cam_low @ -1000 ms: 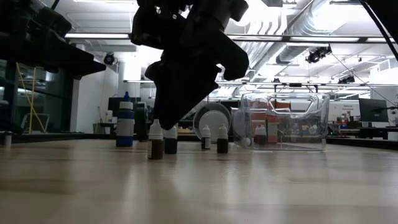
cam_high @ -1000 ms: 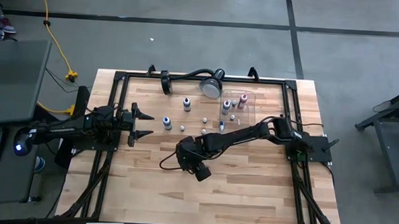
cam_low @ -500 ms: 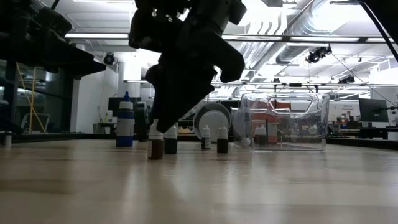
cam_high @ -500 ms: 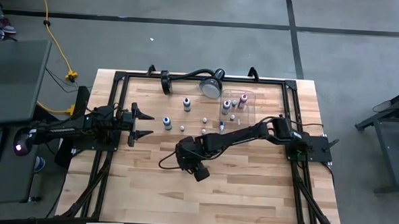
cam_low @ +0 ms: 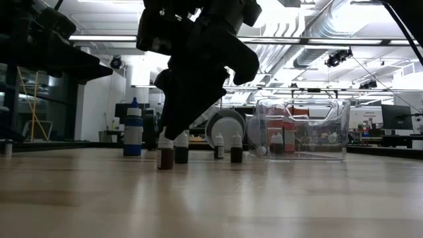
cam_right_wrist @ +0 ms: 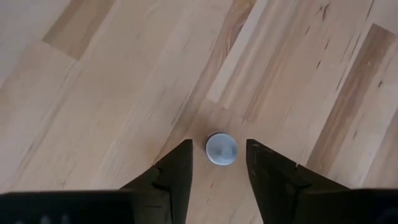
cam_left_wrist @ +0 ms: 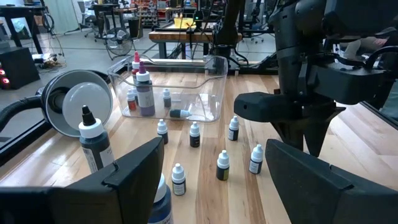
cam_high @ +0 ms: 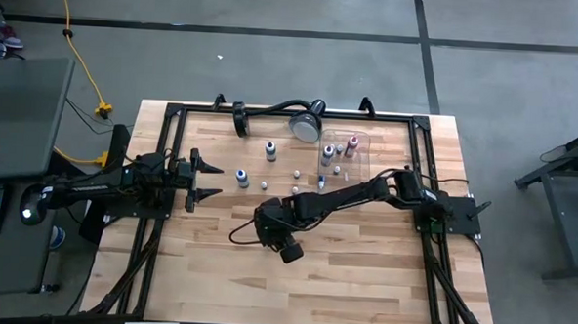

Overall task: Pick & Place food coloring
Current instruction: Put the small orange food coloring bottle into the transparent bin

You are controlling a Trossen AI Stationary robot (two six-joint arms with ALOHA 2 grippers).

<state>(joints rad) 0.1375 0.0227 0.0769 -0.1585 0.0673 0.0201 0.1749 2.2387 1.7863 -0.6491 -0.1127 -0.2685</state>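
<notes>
A pale wooden surface (cam_high: pixel 362 273) in a workshop carries a scatter of small bottles, a clear tray (cam_high: pixel 353 150) at the far side and a lamp head (cam_high: pixel 306 127) beside it.

The bottle (cam_right_wrist: pixel 221 150) in hand here stands upright near the middle of the surface, white cap up, dark body below (cam_low: pixel 166 157). It is probably very light and stiff plastic, smooth and round, so likely to tip or skid if nudged from one side. The cap or the neck just under it looks the best place to hold, squarely from both sides.

The right pincer (cam_right_wrist: pixel 217 163) slants down over it. In the right wrist view the cap sits centred between the two fingers (cam_right_wrist: pixel 176 167), a thin gap showing on either side. The jaws are narrowing but not yet touching, so nothing is held. In the low view the pincer (cam_low: pixel 173 135) reaches down to cap level.

The left pincer (cam_high: pixel 205 179) waits at the left edge, partly open, well apart from the bottles.
</notes>
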